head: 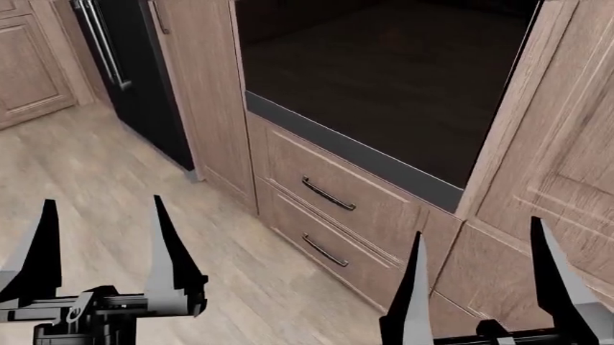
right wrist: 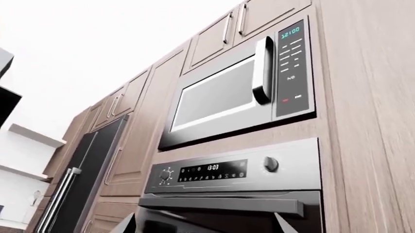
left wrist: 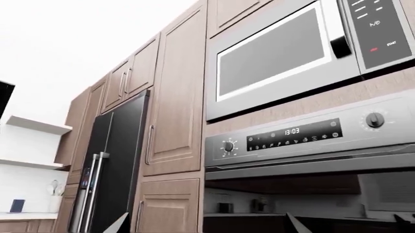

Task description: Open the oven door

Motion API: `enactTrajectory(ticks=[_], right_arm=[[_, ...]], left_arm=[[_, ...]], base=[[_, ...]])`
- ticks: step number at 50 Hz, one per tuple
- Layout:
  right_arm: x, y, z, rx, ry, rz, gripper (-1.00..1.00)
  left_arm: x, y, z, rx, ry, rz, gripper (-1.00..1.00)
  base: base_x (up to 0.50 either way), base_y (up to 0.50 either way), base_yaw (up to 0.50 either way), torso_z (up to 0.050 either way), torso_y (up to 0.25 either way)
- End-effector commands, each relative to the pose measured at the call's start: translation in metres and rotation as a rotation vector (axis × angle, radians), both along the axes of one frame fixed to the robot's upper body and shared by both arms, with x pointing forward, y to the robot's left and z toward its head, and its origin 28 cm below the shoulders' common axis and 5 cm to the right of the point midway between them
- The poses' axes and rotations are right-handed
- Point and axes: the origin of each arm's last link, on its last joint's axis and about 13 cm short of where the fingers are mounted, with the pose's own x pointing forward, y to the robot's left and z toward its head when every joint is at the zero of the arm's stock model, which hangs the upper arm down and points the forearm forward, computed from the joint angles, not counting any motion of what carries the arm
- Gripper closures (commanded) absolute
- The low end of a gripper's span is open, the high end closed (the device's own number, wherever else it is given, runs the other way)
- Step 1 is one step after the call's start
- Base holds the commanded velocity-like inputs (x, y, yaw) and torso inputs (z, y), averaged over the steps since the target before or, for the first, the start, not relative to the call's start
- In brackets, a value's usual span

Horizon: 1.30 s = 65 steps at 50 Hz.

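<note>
my left gripper (head: 101,237) is spread wide and holding nothing, low over the wood floor (head: 106,165) with the black fridge (head: 134,79) off to its side. my right gripper (head: 477,269) is also spread and empty, parked to the right of the two drawers (head: 331,215). both look staged below the oven door (head: 384,79), which is shut and untouched, probably ready for a reach upward. the head view shows only the dark glass and lower frame, no handle. the right wrist view adds the handle bar (right wrist: 224,204), the control panel (right wrist: 214,171) and the microwave (right wrist: 240,92) above. the left wrist view shows the same stack closer.
</note>
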Motion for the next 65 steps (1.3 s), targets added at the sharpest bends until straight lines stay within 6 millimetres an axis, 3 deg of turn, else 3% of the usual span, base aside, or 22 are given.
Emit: enactTrajectory(ticks=[1, 65], right_arm=[[0.0000, -0.0003, -0.0002, -0.001, 0.004, 0.005, -1.00], [-0.0006, 0.0003, 0.0003, -0.001, -0.008, 0.008, -1.00]], left_arm=[[0.0003, -0.0003, -0.0001, 0.000, 0.001, 0.000, -1.00], [-0.0001, 0.0005, -0.0004, 0.002, 0.000, 0.002, -1.00]], base=[[0.29, -0.32, 0.00, 0.000, 0.000], [0.30, 0.02, 0.00, 0.000, 0.000]])
